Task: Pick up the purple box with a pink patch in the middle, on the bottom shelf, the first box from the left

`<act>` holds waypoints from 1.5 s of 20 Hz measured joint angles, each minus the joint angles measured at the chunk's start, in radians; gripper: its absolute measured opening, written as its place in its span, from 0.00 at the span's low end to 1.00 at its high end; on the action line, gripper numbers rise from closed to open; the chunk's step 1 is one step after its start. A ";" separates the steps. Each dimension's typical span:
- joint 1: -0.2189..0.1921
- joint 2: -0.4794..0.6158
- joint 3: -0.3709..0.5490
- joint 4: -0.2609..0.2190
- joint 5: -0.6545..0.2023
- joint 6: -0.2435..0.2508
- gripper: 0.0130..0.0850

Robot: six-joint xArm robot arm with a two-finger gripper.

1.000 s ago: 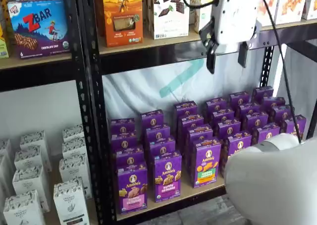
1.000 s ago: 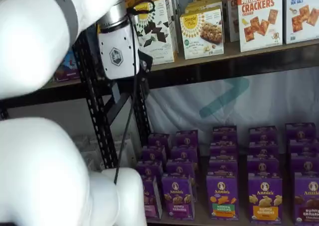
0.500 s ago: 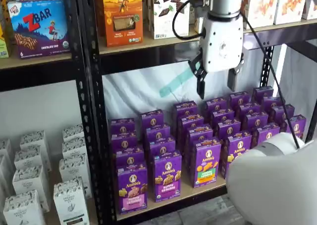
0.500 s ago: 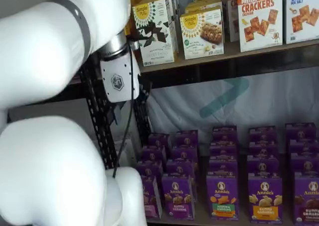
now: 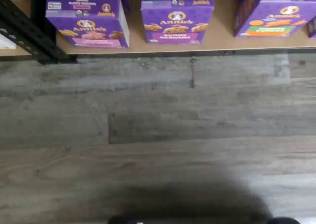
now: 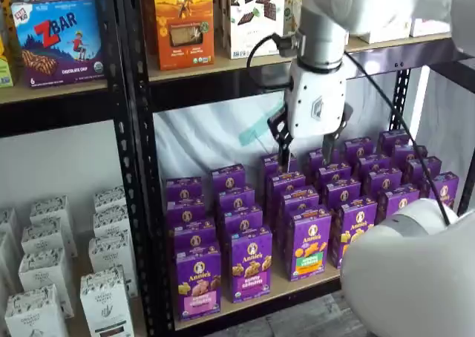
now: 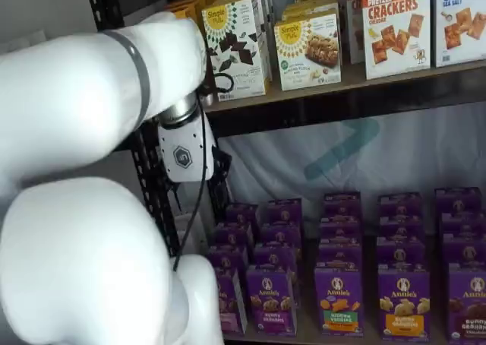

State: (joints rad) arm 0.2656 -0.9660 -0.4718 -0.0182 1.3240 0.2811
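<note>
The black jaws (image 6: pixel 306 145) are spread wide, holding and touching nothing, above the floor in front of the glossy purple cartons. The purple box (image 6: pixel 198 281), upright cardboard with a pink band, is seen at the front left of the tan wooden bottom shelf (image 6: pixel 282 285), well apart from them.

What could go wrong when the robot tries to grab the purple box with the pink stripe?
The purple box stands right beside a look-alike box, so the open end effector might bump or grab the wrong one. More boxes stand close behind it and could topple. The black rack post beside it leaves a finger little room.
</note>
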 joint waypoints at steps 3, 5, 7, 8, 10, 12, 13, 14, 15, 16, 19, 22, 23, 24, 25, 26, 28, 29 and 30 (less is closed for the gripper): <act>0.011 0.026 0.035 0.002 -0.062 0.012 1.00; 0.020 0.052 0.063 0.001 -0.113 0.022 1.00; 0.027 0.077 0.086 -0.002 -0.157 0.031 1.00; 0.031 0.089 0.097 -0.004 -0.178 0.036 1.00; 0.038 0.113 0.121 -0.008 -0.228 0.046 1.00; 0.048 0.145 0.149 -0.018 -0.290 0.062 1.00; 0.052 0.162 0.159 -0.022 -0.316 0.069 1.00; 0.055 0.181 0.166 -0.022 -0.338 0.073 1.00; 0.057 0.206 0.174 -0.018 -0.364 0.074 1.00; 0.059 0.228 0.181 -0.014 -0.389 0.075 1.00; 0.061 0.276 0.215 0.001 -0.497 0.068 1.00; 0.067 0.337 0.236 -0.002 -0.592 0.075 1.00; 0.068 0.361 0.239 -0.005 -0.620 0.079 1.00; 0.070 0.385 0.240 -0.008 -0.645 0.083 1.00; 0.072 0.411 0.240 -0.012 -0.668 0.089 1.00; 0.073 0.439 0.238 -0.015 -0.689 0.093 1.00; 0.077 0.505 0.227 -0.022 -0.729 0.104 1.00; 0.078 0.536 0.222 -0.029 -0.748 0.111 1.00; 0.080 0.568 0.215 -0.032 -0.767 0.115 1.00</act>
State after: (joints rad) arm 0.3453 -0.3981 -0.2563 -0.0503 0.5571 0.3961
